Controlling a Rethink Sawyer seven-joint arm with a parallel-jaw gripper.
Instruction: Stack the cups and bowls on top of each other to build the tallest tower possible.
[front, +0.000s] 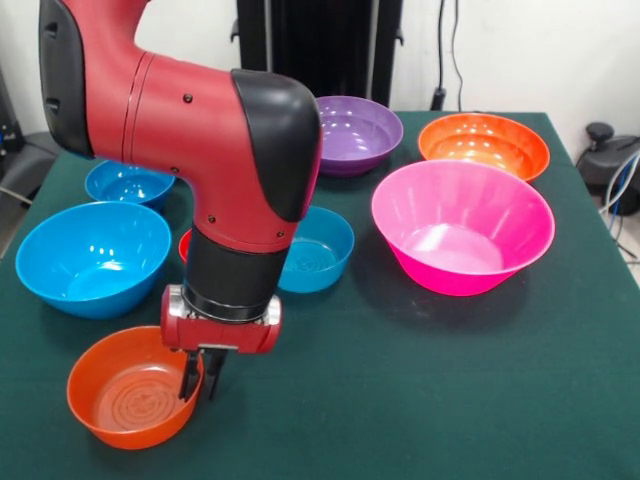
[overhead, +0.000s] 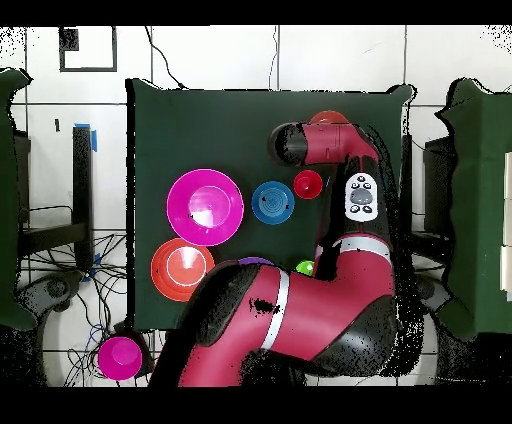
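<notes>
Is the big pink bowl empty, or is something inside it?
Empty. The pink bowl stands upright and shows only its bare, glossy inside.

Open green table cloth (front: 420, 380) lies at three o'clock of the small orange plastic bowl (front: 125, 400); the red arm blocks at one o'clock.

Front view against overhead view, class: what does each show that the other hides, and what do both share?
Only the front view shows the gripper at the rim of a small orange plastic bowl, plus the large light blue bowl. Only the overhead view shows the light green plastic cup and a small magenta bowl near its lower left. Both show the huge hot-pink bowl, a mid-sized blue bowl and the red arm.
</notes>
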